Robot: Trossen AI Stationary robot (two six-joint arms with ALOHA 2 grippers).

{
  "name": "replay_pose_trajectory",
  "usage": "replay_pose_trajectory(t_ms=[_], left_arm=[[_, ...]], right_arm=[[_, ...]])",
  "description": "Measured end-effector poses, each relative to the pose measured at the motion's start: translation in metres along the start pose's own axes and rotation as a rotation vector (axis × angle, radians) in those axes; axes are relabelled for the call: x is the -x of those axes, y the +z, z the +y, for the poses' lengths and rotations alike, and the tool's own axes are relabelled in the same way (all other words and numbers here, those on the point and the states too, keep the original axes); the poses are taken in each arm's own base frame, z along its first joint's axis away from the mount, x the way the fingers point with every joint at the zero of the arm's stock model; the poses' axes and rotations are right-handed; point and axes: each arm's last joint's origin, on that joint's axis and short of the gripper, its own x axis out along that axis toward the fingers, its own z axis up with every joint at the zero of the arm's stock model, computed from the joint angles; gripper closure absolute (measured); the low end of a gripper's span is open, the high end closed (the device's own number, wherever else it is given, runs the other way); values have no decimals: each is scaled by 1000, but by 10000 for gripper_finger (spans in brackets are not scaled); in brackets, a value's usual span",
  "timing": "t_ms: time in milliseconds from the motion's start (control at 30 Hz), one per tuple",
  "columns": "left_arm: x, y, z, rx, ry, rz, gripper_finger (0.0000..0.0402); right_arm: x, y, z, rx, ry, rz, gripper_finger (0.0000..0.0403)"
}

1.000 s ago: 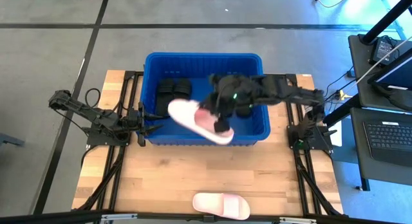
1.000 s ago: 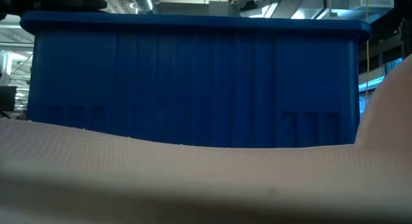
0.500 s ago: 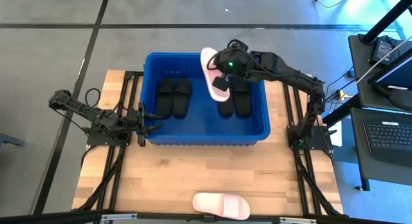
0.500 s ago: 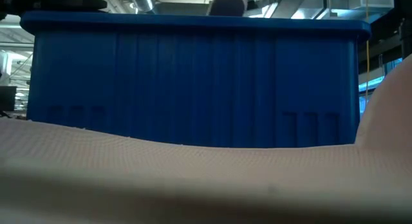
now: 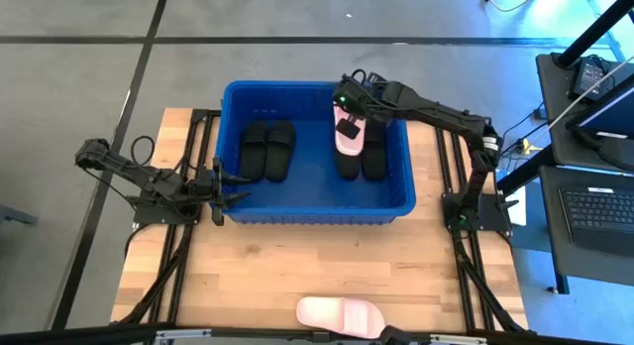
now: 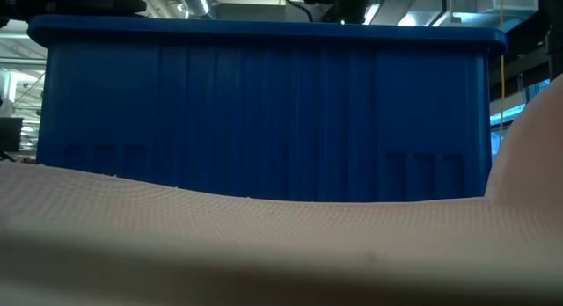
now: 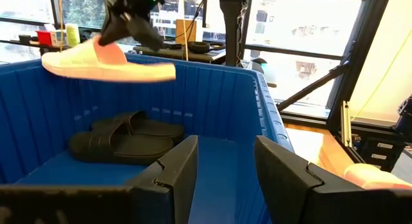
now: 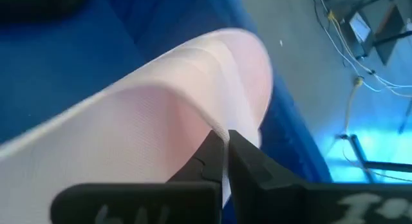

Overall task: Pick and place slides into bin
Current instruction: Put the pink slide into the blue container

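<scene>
Pink slide (image 5: 349, 133) pinched in my right gripper (image 5: 345, 108) jaws over the bin (image 5: 396, 202) near tabletop's far edge, left gripper (image 5: 235, 185) jaws apart, idle at bin's left wall.

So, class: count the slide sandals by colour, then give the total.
Black slides: 4, two pairs lying in the bin — left pair, right pair.
Pale pink slides: 2 — one held by the right gripper, one on the table.
Total: 6.

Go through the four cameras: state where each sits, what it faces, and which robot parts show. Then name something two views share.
High: overhead, straight down on the bin, both arms.
Low: table height, facing the bin wall.
Left wrist: by the bin, left gripper open, facing inside.
Right wrist: above the bin, right gripper pinching the pale pink slide.
Shared: that slide, in high, left wrist and right wrist views.
</scene>
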Motion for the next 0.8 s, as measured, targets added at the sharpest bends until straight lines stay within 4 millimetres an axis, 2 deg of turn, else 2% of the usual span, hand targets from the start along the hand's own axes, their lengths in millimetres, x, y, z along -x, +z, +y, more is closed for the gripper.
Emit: replay_pose_trajectory(t_ms=[233, 433, 667, 800], left_arm=[[0, 0, 0, 0, 0, 0, 254], [0, 0, 0, 0, 0, 0, 254], [0, 0, 0, -8, 1, 0, 254], [0, 0, 0, -8, 0, 0, 254]], right_arm=[[-24, -21, 7, 111, -25, 72, 392], [-38, -34, 11, 92, -27, 123, 393], [-35, -42, 14, 59, -8, 191, 393], [-23, -48, 13, 34, 10, 241, 393]])
